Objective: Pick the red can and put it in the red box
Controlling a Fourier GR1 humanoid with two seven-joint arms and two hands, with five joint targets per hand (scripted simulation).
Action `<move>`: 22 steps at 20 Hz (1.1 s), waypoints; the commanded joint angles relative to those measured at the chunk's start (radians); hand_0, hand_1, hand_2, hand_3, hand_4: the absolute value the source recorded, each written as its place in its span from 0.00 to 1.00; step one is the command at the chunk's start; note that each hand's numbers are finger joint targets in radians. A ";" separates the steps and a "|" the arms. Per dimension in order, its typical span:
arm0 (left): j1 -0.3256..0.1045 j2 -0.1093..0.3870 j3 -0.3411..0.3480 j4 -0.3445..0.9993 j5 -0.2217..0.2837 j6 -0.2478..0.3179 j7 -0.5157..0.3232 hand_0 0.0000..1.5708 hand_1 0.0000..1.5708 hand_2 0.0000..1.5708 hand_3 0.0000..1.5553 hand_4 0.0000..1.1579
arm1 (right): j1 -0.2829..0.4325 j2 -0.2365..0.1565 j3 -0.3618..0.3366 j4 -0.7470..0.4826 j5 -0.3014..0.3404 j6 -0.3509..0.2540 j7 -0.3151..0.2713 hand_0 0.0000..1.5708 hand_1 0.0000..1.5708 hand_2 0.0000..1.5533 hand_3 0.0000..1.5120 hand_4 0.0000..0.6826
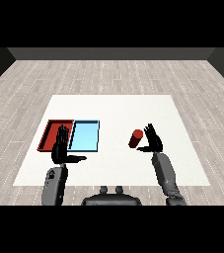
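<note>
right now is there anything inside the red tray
No object shows inside the red tray; the visible part of its floor is bare. The left hand is raised in front of its right and near part, so that portion is covered. The red can stands on the table.

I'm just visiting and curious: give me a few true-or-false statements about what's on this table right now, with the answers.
1. The red cylindrical can lies inside the red tray. False: it is on the white table, to the right of both trays.
2. The red tray lies to the left of the light blue tray. True.
3. The right hand is beside the can with its fingers open. True.
4. The left hand is curled round the can. False: it is open, over by the trays, far from the can.
5. The can is blue. False: it is red.
</note>
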 commanded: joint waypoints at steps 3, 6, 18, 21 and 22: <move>-0.049 0.023 0.031 0.029 0.040 -0.031 0.009 0.00 0.00 0.00 0.00 0.00 | 0.016 -0.019 0.010 0.041 -0.002 0.038 -0.031 0.00 0.00 0.00 0.00 0.00; -0.003 0.037 0.036 -0.025 0.057 -0.053 0.026 0.00 0.00 0.00 0.00 0.00 | 0.055 0.026 0.041 -0.056 -0.017 0.003 0.022 0.00 0.00 0.00 0.00 0.00; -0.033 0.007 0.014 0.023 0.020 -0.023 -0.003 0.00 0.00 0.00 0.00 0.00 | -0.189 0.008 -0.010 0.229 -0.009 -0.075 -0.002 0.00 0.00 0.00 0.00 0.00; -0.017 0.033 0.046 0.030 0.059 -0.052 -0.014 0.00 0.00 0.00 0.00 0.00 | -0.150 0.055 0.023 0.141 0.001 -0.146 0.041 0.00 0.00 0.00 0.00 0.00; 0.003 0.032 0.044 0.015 0.041 -0.043 -0.036 0.00 0.00 0.00 0.00 0.00 | -0.099 0.043 0.037 0.115 0.003 -0.096 0.007 0.00 0.00 0.00 0.00 0.00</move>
